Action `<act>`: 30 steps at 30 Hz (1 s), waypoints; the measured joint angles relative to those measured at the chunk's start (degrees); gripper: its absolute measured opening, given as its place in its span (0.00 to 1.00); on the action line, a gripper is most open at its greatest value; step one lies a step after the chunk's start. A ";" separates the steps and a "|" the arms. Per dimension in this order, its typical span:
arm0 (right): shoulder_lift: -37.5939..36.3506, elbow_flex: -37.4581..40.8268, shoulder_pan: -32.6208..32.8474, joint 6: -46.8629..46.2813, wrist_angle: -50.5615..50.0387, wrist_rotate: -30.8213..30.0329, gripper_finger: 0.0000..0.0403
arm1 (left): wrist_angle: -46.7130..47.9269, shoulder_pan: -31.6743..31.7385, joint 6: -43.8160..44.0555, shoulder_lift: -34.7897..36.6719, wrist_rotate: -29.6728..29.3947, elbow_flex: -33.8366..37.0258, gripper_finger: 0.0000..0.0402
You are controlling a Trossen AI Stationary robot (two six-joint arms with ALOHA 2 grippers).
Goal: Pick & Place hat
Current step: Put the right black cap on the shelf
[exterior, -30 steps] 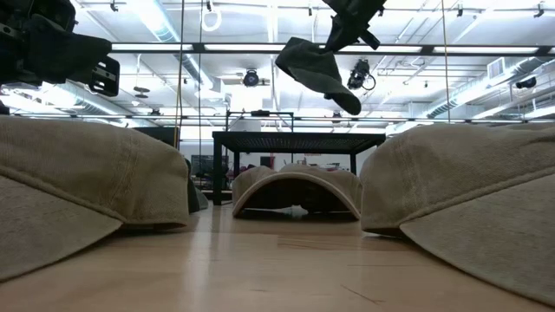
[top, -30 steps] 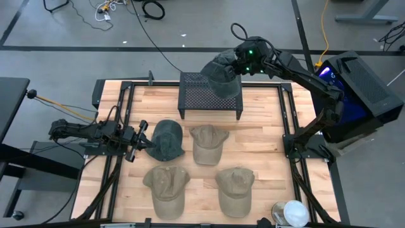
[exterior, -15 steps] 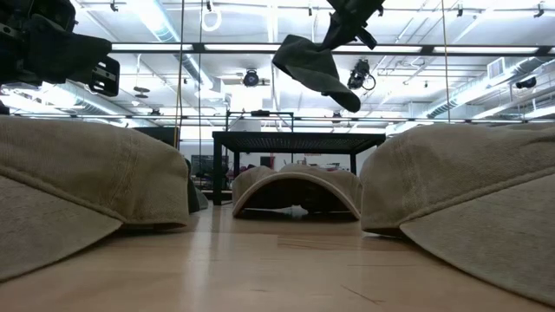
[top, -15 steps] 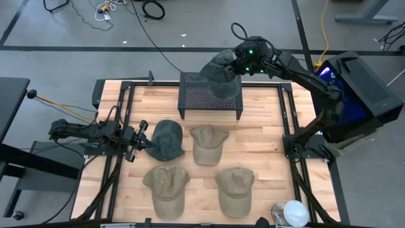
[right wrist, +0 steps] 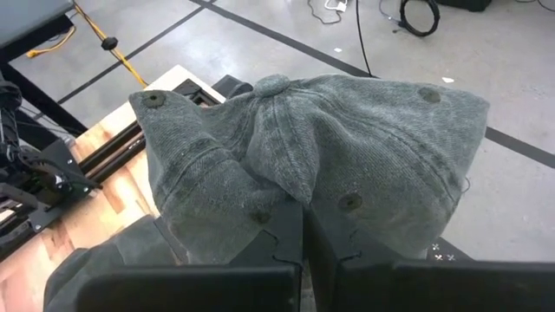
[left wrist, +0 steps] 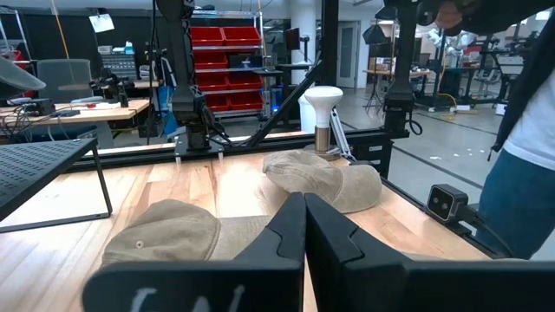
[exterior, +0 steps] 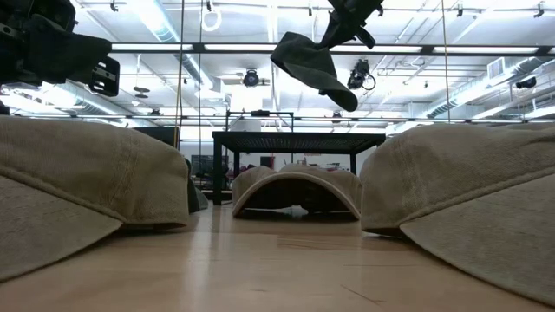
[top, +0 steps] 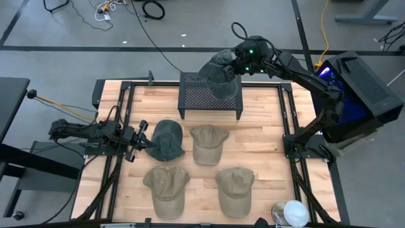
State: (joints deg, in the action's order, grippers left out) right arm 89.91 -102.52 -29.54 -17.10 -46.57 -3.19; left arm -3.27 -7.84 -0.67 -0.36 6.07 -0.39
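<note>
A dark grey-green hat [top: 220, 73] hangs high above the black mesh stand [top: 199, 98] at the table's far side, with my right gripper [top: 236, 64] shut on it. The low view shows this hat [exterior: 312, 65] under the gripper [exterior: 345, 24], well above the stand [exterior: 295, 137]. A second dark hat [top: 168, 140] lies crown up on the table. My left gripper [top: 147, 140] is shut and level just to its left. In the left wrist view the shut gripper [left wrist: 303, 208] hides that hat. My right gripper pinches a gathered fold of the hat's crown [right wrist: 282, 208] between its two fingers, below the top button [right wrist: 271, 84]. The fingers slant downward from the table's right side. The hat hangs slack in front of and under them, tilted, clear of the stand. My left gripper: I cannot tell whether its tips touch the dark hat on the table.
Three tan hats lie on the wooden table: one in the middle [top: 207, 144], two near the front edge [top: 168, 188] [top: 235, 190]. A white round object [top: 294, 212] stands at the near right corner. Black frame rails [top: 288, 120] run along both sides.
</note>
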 joint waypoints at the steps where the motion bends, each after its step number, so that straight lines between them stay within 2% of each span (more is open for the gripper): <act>1: 0.00 0.00 0.00 0.03 0.00 0.37 0.01 | 0.00 0.00 0.00 0.01 0.00 -0.01 0.01; 30: 0.00 0.02 0.02 -1.90 0.12 1.21 0.01 | 0.00 -0.01 0.00 0.01 0.00 -0.02 0.01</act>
State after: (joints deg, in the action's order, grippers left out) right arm 89.91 -102.50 -29.52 -19.00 -46.45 -1.98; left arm -3.27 -7.84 -0.67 -0.35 6.07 -0.40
